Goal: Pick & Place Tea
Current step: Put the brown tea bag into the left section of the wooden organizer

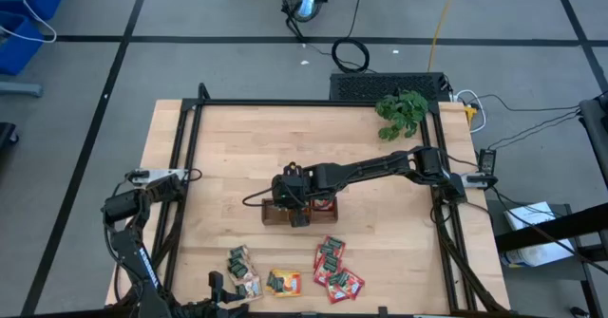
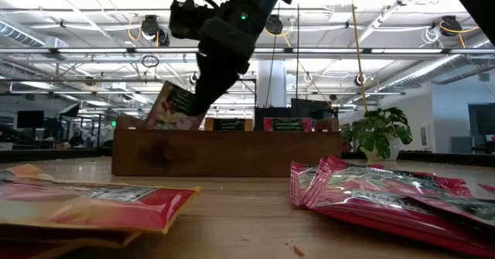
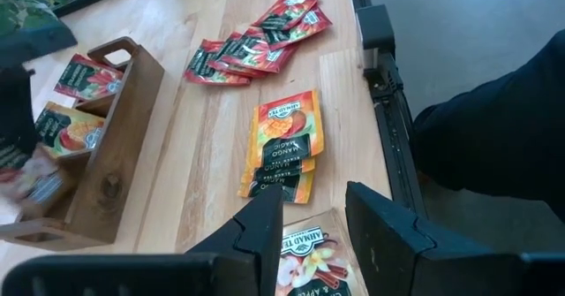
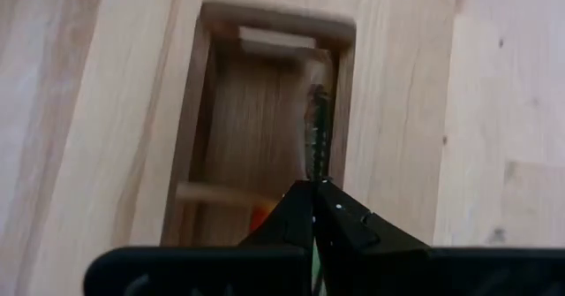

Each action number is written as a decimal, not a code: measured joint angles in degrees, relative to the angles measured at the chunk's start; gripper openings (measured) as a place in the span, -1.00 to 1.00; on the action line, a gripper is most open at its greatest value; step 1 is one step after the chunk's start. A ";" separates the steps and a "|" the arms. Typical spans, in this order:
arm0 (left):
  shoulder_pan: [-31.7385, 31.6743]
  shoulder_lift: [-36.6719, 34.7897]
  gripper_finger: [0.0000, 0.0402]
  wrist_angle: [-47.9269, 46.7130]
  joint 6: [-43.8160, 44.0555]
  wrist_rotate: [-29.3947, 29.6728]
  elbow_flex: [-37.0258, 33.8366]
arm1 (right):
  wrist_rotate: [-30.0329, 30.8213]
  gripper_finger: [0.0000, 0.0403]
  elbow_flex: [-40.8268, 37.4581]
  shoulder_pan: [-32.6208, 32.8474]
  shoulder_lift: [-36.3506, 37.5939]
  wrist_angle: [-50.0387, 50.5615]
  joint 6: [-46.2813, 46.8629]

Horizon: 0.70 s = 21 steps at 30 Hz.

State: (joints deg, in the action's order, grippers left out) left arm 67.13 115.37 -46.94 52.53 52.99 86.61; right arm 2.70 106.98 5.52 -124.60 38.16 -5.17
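Note:
The brown wooden tray (image 1: 269, 215) stands mid-table, with a red sachet (image 3: 88, 77) and an orange one (image 3: 71, 128) standing in its compartments. My right gripper (image 2: 203, 97) is over the tray's left end, shut on a dark green and cream tea sachet (image 2: 174, 107). Loose tea lies near the front edge: dark green sachets (image 1: 242, 266), orange ones (image 1: 283, 282) and red ones (image 1: 334, 271). My left gripper (image 3: 322, 230) waits open at the near left, its fingers on either side of a cream sachet (image 3: 309, 259) that lies on the table. My right gripper pinches the sachet's upper edge (image 4: 316, 174) between its two fingers, coming from above and slanting down. The sachet hangs tilted below the fingers. Its lower end (image 2: 166, 124) dips behind the tray's near wall, over the left end compartment (image 4: 256, 128).
A leafy green plant (image 1: 401, 111) stands at the far right corner. Black frame rails (image 1: 185, 166) run along the table's left, far and right sides. A dark-sleeved arm of a person (image 3: 494, 137) shows beyond the table's edge. Bare wood lies between the tray and the loose sachets.

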 joint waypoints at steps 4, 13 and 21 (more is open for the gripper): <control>-0.37 0.02 -0.36 -0.13 -0.36 0.02 0.00 | -0.03 -1.00 0.00 -0.26 -0.06 -0.01 -0.24; -0.79 0.02 -0.36 -0.37 -1.42 0.00 0.00 | -3.17 -1.00 0.11 -1.13 -0.94 -0.33 -1.26; -1.34 0.02 -0.36 -1.36 -1.88 0.04 0.00 | -3.17 -1.00 0.48 -2.04 -0.91 4.60 -1.41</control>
State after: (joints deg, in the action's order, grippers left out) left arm 65.79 115.39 -48.30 50.65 53.04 86.61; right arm -0.46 107.46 3.48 -125.51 42.76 -6.58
